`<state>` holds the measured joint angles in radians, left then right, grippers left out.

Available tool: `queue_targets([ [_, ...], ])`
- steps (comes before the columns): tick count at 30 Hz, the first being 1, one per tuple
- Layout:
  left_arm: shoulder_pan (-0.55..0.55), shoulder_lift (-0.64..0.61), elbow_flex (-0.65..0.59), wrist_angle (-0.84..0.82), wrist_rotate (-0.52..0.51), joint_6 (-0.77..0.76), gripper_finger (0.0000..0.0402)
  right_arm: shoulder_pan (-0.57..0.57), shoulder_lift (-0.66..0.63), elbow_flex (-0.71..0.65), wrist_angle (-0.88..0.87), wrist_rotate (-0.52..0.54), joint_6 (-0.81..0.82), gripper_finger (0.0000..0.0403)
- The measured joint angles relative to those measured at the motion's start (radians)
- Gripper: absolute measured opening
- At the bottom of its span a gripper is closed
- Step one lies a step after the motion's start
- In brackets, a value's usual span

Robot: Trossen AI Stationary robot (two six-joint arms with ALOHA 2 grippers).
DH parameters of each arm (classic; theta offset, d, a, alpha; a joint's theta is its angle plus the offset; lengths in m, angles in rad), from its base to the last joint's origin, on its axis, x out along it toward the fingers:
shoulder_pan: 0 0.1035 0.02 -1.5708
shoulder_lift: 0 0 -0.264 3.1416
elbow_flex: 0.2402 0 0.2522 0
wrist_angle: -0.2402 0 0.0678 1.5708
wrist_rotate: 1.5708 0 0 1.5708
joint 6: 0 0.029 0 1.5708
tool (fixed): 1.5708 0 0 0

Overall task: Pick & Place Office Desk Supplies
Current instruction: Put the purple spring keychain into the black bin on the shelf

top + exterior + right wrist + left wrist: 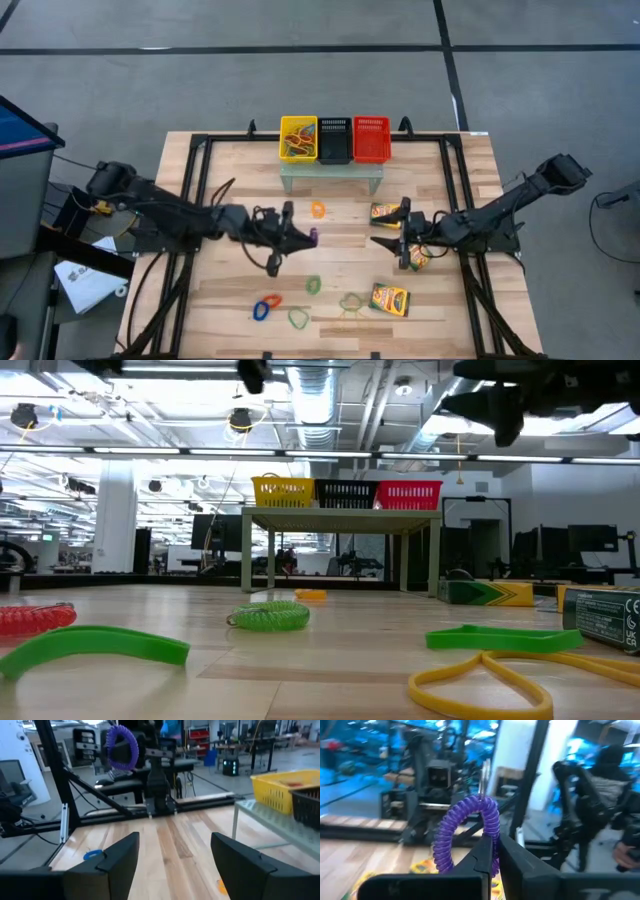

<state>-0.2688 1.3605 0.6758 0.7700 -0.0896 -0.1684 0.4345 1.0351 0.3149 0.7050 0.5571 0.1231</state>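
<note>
My left gripper (303, 237) hovers over the table's middle, shut on a purple coiled rubber band (468, 827). It also shows in the right wrist view, as does the purple band (122, 746). My right gripper (172, 857) is open with nothing between its fingers. It hangs above the table near two yellow-and-green crayon boxes (385, 211) (417, 258). A third box (390, 299) lies flat nearer the front. Loose bands lie on the wood: orange (318, 209), green (313, 284), red (272, 300), blue (261, 311), green (298, 318) and yellow (350, 301). My left gripper pinches one side of the purple coiled loop (495, 837) between its two shut fingers. The fingers reach out level, toward the table's right side. The loop is lifted clear of the table, and most of its ring stands free beyond the fingers.
A yellow basket (298, 138) holding bands, a black basket (334, 138) and a red basket (371, 138) stand in a row on a small raised shelf (333, 176) at the table's far middle. Black frame rails (200, 170) run along the table's left and right sides.
</note>
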Motion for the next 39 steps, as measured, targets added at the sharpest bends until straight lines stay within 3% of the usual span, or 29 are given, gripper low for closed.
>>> queue_targets([
  [8, 0.082, 0.219, 0.056, 0.301, 0.231, 0.0, 0.0006, -0.064, 0.0, 0.045, 0.0, -0.056, -0.027, 0.0244],
  [16, 0.116, 0.377, 0.214, 0.336, 0.443, -0.031, 0.0006, -0.118, 0.0, 0.081, 0.0, -0.17, -0.041, 0.0244],
  [30, 0.173, 0.447, 0.292, 0.338, 0.508, -0.068, 0.0007, -0.115, 0.005, 0.142, 0.002, -0.259, -0.093, 0.0244],
  [39, 0.209, 0.447, 0.292, 0.332, 0.539, -0.076, 0.0006, -0.117, 0.179, 0.253, 0.004, -0.297, -0.161, 0.0244],
])
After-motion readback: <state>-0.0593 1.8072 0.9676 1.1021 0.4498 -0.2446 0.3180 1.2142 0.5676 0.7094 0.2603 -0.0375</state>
